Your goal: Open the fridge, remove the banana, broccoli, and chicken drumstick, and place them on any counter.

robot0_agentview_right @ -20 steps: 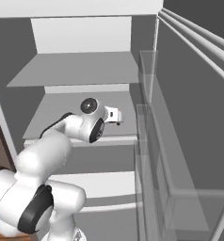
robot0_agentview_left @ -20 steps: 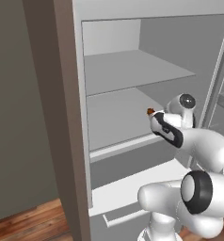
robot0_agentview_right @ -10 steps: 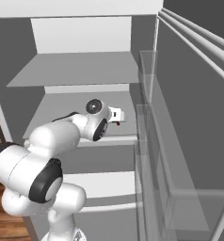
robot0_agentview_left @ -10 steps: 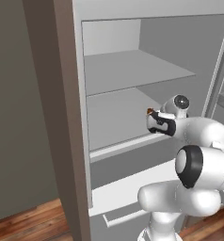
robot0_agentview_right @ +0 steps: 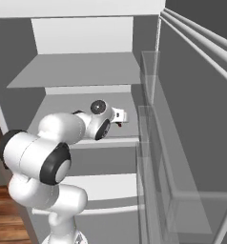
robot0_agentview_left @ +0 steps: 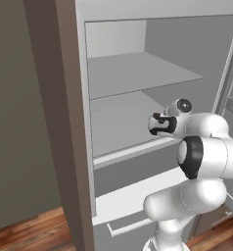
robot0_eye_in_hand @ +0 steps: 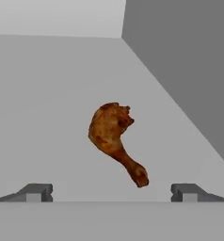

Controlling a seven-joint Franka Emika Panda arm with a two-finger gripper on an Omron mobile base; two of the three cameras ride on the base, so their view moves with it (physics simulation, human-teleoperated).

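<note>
Inside the fridge (robot0_agentview_left: 118, 93), the pincer (robot0_eye_in_hand: 111, 192) gapes apart, the chicken drumstick (robot0_eye_in_hand: 115, 140) lying centred in front of it on the shelf (robot0_eye_in_hand: 48, 117).

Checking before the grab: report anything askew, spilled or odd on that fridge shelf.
Nothing stands out. The chicken drumstick lies alone on the grey fridge shelf, intact, no spill around it. The pincer is open, fingertips either side, not touching it.

The fridge (robot0_agentview_left: 118, 73) interior looks smooth matt grey plastic, while the chicken drumstick (robot0_eye_in_hand: 113, 137) has a rough, faintly glossy browned skin.
</note>
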